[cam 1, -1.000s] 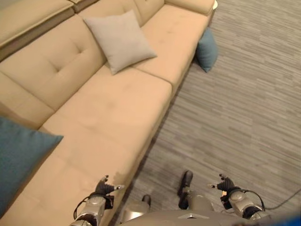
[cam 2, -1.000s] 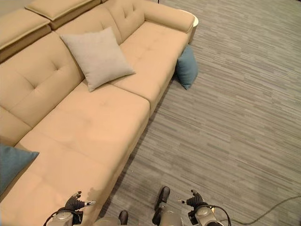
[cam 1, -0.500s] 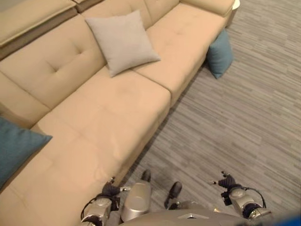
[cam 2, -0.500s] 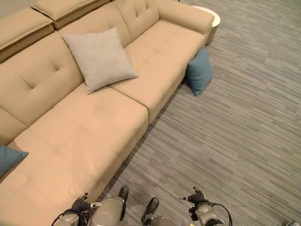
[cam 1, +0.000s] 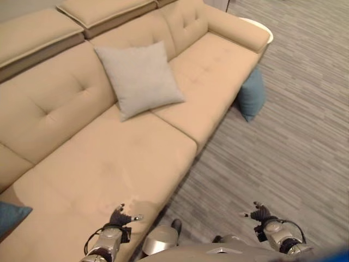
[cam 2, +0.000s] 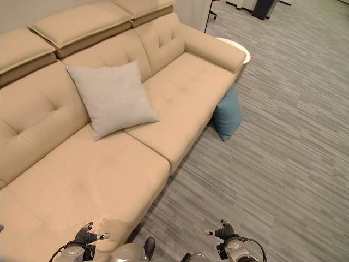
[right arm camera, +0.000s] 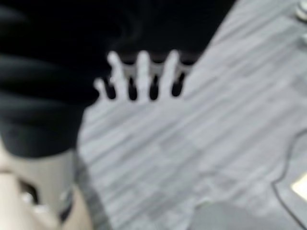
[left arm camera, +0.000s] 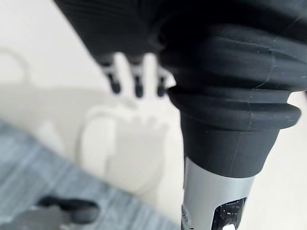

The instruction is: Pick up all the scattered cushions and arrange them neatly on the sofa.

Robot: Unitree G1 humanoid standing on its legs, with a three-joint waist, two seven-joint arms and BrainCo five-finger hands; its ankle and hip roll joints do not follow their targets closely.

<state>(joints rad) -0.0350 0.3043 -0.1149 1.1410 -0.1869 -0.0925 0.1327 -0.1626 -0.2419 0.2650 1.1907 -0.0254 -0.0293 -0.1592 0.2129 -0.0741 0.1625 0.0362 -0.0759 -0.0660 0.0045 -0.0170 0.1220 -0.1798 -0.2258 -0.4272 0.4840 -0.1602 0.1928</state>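
The left hand (cam 1: 121,217) is seen at about 7 o'clock in the head view, held over the front edge of the beige sofa (cam 1: 109,164), its fingers straight and relaxed, nothing grasped. The right hand (cam 1: 260,213) is held at about 5 o'clock above the grey striped floor (cam 1: 294,142), fingers likewise spread and empty; in its wrist view the straight fingers (right arm camera: 143,72) are seen against the floor.

A grey cushion (cam 1: 139,78) is propped on the seat against the backrest, toward 12 o'clock. A blue cushion (cam 1: 251,94) is found on the floor at about 2 o'clock, leaning against the sofa's front near the armrest and partly hidden behind the seat edge. A corner of another blue cushion (cam 1: 11,216) is cut off at 8 o'clock on the seat. A white round table (cam 2: 235,50) is partly hidden behind the armrest.
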